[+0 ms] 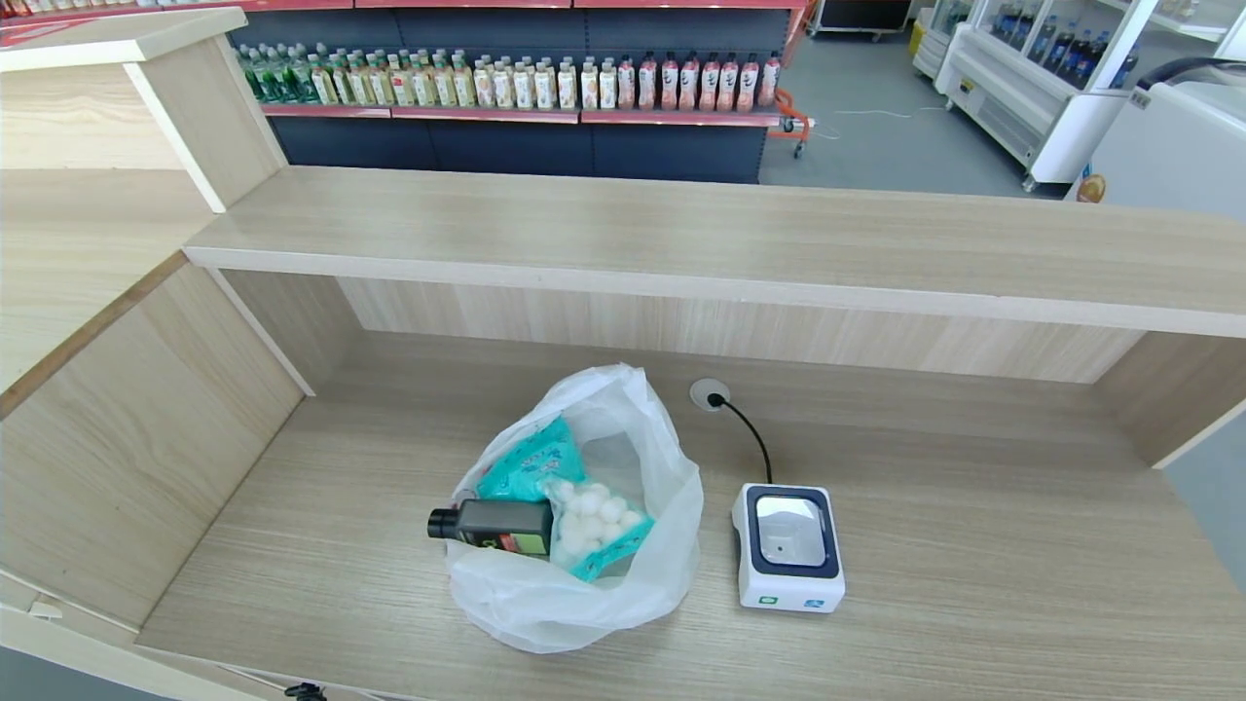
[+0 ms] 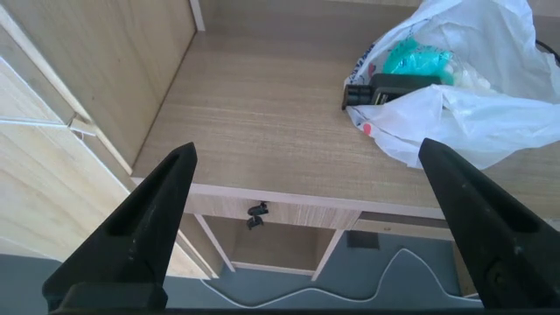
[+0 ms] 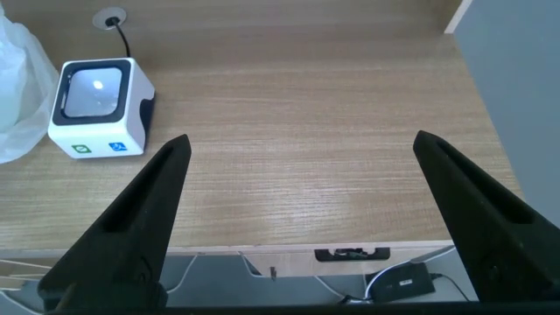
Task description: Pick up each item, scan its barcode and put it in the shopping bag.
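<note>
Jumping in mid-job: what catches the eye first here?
The white shopping bag in the middle of the counter, holding a dark bottle, a pack of cotton balls and a teal packet. To its right stands the barcode scanner. The left claw and right claw hang open and empty over the counter's near edge.

- Bag (image 1: 574, 604) of thin white plastic stands open on the counter (image 1: 973, 584).
- In it are a teal pack (image 1: 531, 462), cotton balls (image 1: 596, 521) and a dark bottle (image 1: 501, 526) lying flat — its black cap pokes over the bag's left rim.
- Scanner (image 1: 788, 545) sits just right of the bag, and its cable (image 1: 750, 426) runs to a hole behind.
- Shelves of bottles (image 1: 506, 83) stand beyond the counter.
</note>
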### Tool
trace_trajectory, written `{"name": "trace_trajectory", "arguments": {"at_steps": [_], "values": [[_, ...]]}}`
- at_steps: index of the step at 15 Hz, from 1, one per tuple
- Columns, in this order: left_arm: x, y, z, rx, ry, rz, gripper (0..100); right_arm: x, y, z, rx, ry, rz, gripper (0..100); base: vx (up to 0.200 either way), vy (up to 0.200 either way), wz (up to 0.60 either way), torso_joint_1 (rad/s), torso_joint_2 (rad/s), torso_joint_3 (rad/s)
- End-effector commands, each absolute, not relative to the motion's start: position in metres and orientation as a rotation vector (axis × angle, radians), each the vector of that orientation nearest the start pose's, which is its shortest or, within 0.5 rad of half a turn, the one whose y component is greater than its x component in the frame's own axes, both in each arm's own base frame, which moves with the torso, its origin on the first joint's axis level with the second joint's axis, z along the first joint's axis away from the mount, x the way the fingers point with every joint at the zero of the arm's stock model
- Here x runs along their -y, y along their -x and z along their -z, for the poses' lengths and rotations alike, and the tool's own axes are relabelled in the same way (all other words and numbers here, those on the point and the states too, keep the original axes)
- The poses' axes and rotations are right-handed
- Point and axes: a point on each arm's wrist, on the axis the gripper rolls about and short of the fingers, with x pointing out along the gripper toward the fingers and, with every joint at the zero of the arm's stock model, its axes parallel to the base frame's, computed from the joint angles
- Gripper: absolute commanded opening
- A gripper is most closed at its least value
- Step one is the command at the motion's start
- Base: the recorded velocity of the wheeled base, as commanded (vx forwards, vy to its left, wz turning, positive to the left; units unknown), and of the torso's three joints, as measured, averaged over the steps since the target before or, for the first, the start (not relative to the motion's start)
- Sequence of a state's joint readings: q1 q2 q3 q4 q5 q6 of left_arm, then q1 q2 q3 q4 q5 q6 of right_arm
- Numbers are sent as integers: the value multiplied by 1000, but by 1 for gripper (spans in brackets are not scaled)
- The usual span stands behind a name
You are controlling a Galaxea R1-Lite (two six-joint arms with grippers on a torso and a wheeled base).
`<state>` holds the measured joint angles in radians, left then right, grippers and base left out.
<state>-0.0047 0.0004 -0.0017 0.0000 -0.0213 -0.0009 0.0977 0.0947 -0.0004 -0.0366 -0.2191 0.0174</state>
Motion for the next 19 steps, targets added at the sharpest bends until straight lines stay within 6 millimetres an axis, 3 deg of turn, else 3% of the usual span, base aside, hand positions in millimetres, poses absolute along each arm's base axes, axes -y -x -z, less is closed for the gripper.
{"name": "trace_trajectory", "arguments": {"at_steps": [1,19], "values": [[0,23,-76,2,2,26,100,6,15,-81,-58,-7,122,100,0,0,0,0,0,0],[0,23,-76,2,2,28,100,6,15,-81,-57,2,120,100,0,0,0,0,0,0]]}}
